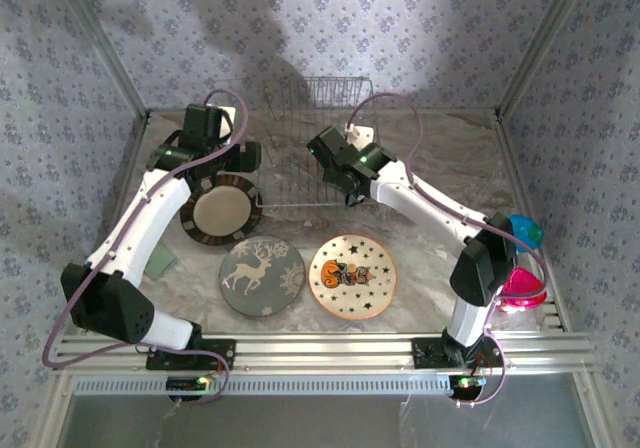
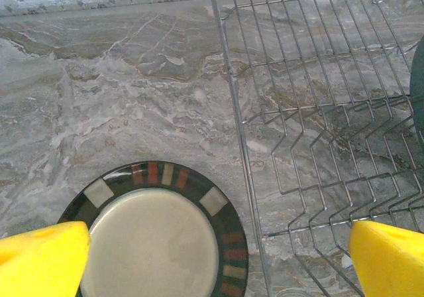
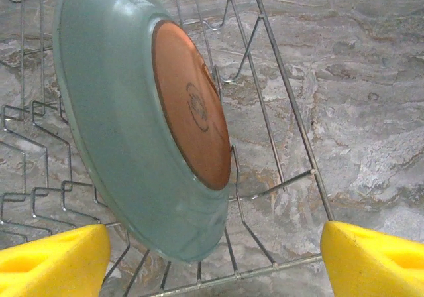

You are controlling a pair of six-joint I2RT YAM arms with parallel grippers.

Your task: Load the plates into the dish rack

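Teal plate [image 3: 132,124] on edge in rack [image 3: 295,119], top cropped. Right gripper [image 3: 212,264] jaws wide, plate free between them. Left gripper [image 2: 215,257] wide open over striped plate [image 2: 156,244], its near edge cut off.

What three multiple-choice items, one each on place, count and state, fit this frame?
1. The teal plate is: A lying flat; B standing on edge in the dish rack; C stacked on another plate.
2. Plates lying flat on the table: A one; B two; C three.
3. The left gripper is: A open above the striped plate; B shut on a plate; C shut on rack wire.
1 B, on edge among the tines in the right wrist view. 2 C, striped, reindeer plate and star plate. 3 A, fingers wide apart.
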